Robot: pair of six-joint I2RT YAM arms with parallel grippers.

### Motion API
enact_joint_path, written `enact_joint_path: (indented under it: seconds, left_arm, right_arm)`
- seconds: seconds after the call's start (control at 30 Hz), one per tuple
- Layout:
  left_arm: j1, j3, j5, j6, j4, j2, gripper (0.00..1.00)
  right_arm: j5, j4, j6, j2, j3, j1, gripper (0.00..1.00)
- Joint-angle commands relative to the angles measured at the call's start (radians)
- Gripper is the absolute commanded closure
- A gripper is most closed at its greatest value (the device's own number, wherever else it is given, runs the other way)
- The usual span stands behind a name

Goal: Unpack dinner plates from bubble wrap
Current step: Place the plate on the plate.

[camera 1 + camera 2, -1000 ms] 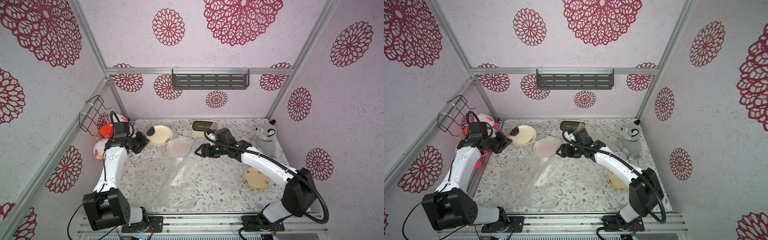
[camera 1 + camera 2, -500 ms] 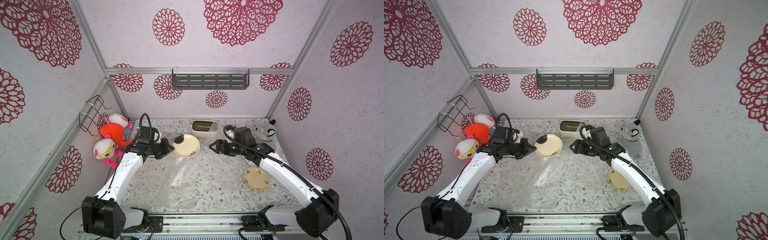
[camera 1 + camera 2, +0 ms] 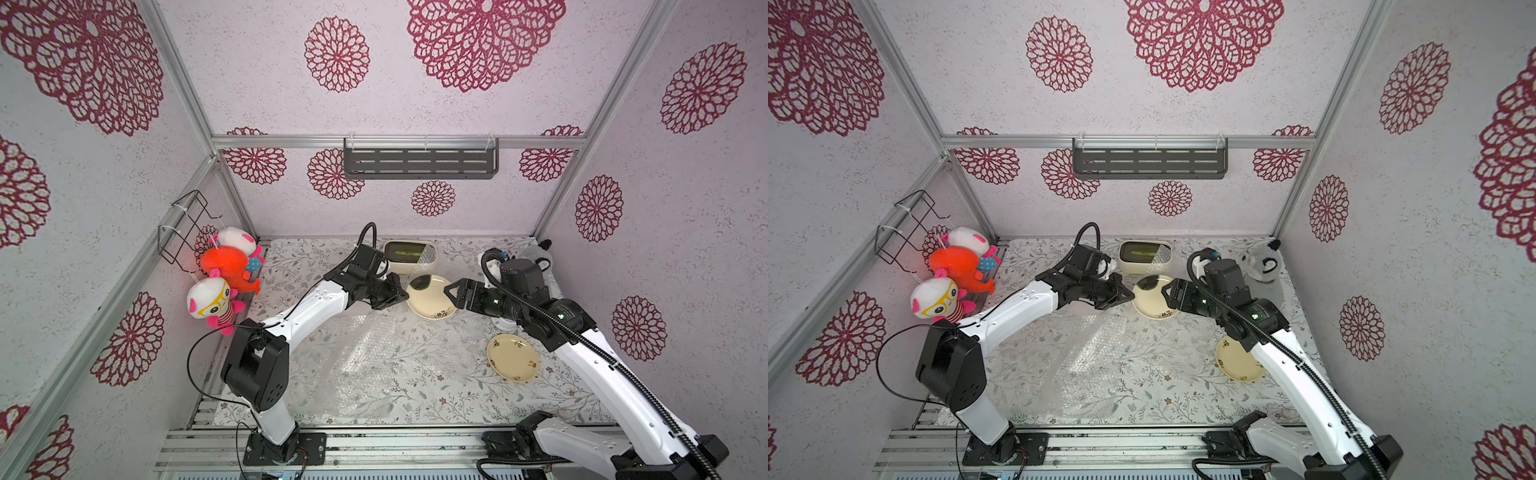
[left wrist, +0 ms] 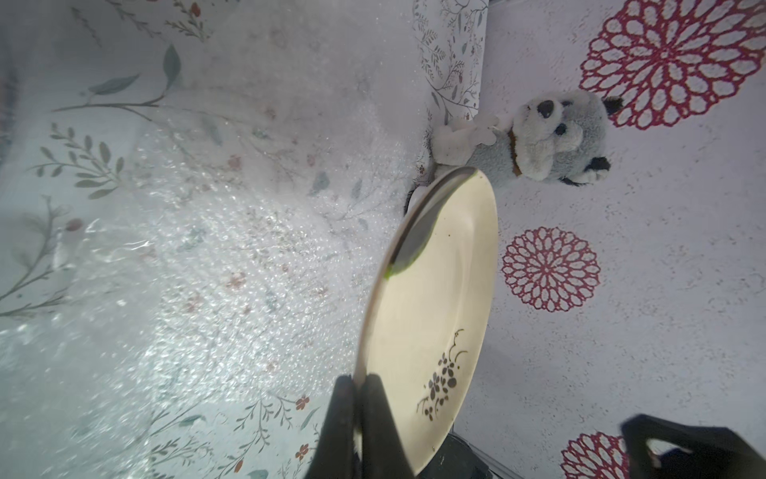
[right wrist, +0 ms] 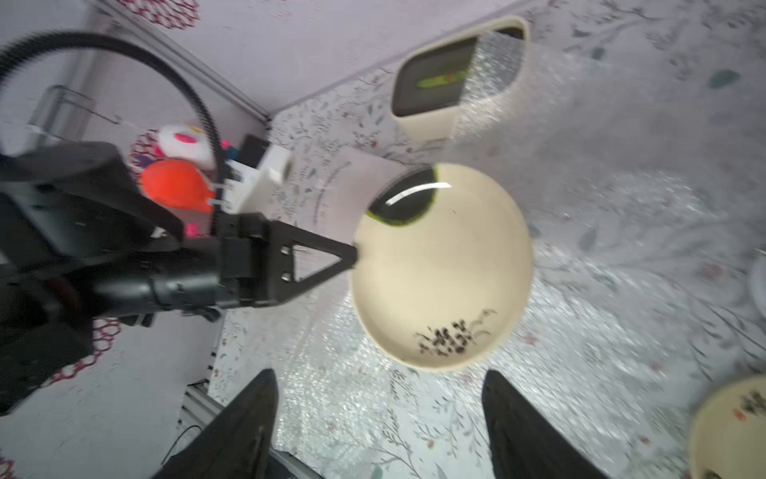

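Plate [image 3: 432, 297] rim clamped in left claw [image 4: 358, 383], held above bubble wrap [image 3: 374, 353]; right claw [image 5: 379, 375] agape, just beside opposite rim.

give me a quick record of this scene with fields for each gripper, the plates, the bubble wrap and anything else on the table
left gripper: shut on the rim of a round cream ceramic plate with dark floral motifs, held above the wrap
right gripper: open, at the held plate's opposite edge, not closed on it
second cream plate: unwrapped, flat on the floral-cloth table beside the right arm
clear bubble wrap sheet: spread on the table
cream box with dark green top: by the back wall
grey plush toy: back corner
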Motion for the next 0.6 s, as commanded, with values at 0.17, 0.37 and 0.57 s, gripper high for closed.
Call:
enact_joint_path:
  seconds: [0.17, 0.37, 0.57]
  left_arm:
    - [-0.021, 0.078, 0.115, -0.025, 0.091, 0.043, 1.00]
    - [-0.041, 0.079, 0.162, -0.043, 0.130, 0.051, 1.00]
    - [-0.060, 0.070, 0.199, -0.085, 0.192, 0.045, 1.00]
  right_arm:
    - [-0.075, -0.021, 0.026, -0.144, -0.170, -0.148, 0.27]
    - [-0.191, 0.148, 0.105, -0.161, -0.224, -0.201, 0.32]
    - [-0.211, 0.209, 0.144, -0.141, -0.249, -0.222, 0.39]
